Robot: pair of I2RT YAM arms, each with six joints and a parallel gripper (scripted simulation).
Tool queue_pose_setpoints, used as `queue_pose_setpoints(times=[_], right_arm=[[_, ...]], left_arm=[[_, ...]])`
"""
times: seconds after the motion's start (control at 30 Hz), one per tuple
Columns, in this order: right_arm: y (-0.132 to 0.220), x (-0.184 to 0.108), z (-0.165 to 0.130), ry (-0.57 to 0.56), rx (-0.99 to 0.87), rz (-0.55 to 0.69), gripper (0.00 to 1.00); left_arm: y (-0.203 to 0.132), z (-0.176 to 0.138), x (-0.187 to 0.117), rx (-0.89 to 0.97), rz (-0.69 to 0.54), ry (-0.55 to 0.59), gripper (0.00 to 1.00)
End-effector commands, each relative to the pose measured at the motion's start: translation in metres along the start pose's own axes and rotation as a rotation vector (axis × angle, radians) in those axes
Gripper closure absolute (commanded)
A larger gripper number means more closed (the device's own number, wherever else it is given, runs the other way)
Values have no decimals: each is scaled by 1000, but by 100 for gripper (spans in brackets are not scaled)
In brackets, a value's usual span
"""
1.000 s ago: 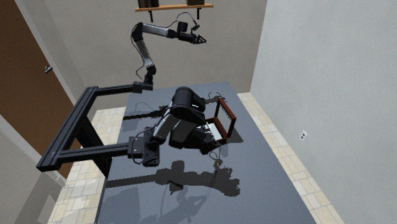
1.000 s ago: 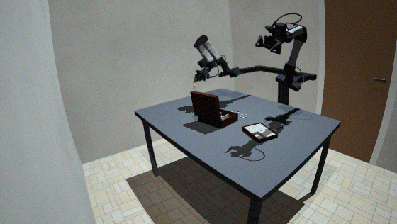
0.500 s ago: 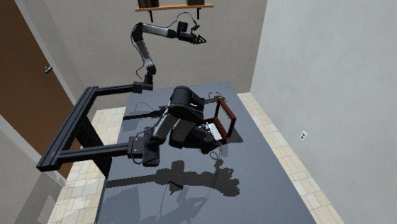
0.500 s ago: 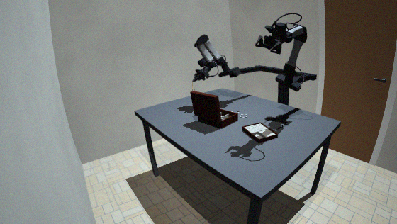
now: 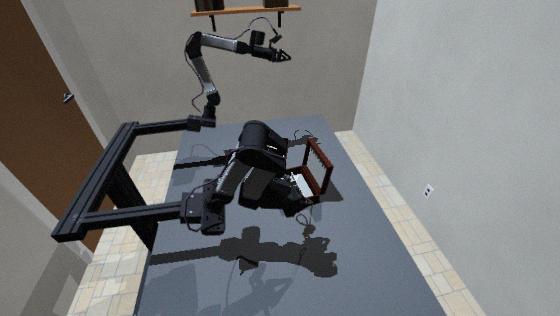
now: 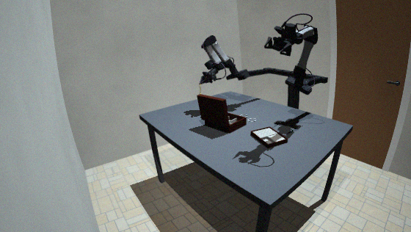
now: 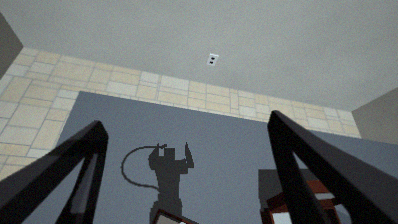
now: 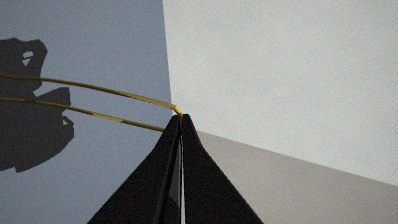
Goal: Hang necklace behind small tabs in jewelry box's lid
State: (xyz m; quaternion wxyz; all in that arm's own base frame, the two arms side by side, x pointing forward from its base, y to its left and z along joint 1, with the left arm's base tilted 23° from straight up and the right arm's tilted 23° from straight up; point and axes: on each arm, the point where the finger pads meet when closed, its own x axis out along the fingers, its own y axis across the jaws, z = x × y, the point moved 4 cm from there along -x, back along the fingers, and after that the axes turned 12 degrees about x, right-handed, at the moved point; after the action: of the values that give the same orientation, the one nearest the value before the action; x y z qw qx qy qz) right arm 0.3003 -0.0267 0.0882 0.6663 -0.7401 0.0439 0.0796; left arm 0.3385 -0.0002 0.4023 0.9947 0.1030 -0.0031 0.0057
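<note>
"exterior view first: where's the necklace?"

"pinched in the tips of the right gripper, pressed almost together on the thin chain. it hangs beside the open jewelry box, outside it, and isn't on a tab"

"and the left gripper?"

"fingers spread wide, nothing between them, up high and well apart from the box"

"so what could go wrong?"

"the chain is held at one small spot, so a quick swing could send the loose loop round the outside of the lid. coming in too low, it could snag on the lid's side edge, and a pull there might tip or drag the box"

"and at the tabs?"

"they're too small for me to tell apart. if the chain isn't spread across one before letting go, i'd expect it to slip off, or leave one side outside"

"anything in the way?"

"the upright lid mostly. the small tray lies on the left arm's side, and small pale rings sit near the box, where a low wrist might knock them"
</note>
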Motion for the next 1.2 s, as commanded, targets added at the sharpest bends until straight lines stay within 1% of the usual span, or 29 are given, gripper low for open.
queue_pose_setpoints(times=[0.0,0.17,0.2,0.23,0.47,0.57,0.67,0.73,0.9,1.17], right_arm=[[-8,2,1,0,6,3,97],[-12,-1,4,-2,16,56,97],[-10,0,3,-2,3,53,97],[-21,0,3,0,-6,6,97],[-27,-5,5,4,9,31,97],[-19,-17,9,7,14,69,97],[-40,-15,7,13,3,0,97],[-45,-15,7,13,-4,-20,97],[-45,-17,6,11,-8,-31,97],[-38,-20,5,16,-3,-15,97]], left_arm=[[5,20,-4,7,17,-45,0],[5,20,-4,7,17,-45,0],[5,20,-4,7,17,-45,0],[5,20,-4,7,17,-45,0],[5,20,-4,7,17,-45,0],[5,20,-4,7,17,-45,0],[5,20,-4,7,17,-45,0],[5,20,-4,7,17,-45,0],[5,20,-4,7,17,-45,0],[5,20,-4,7,17,-45,0]])
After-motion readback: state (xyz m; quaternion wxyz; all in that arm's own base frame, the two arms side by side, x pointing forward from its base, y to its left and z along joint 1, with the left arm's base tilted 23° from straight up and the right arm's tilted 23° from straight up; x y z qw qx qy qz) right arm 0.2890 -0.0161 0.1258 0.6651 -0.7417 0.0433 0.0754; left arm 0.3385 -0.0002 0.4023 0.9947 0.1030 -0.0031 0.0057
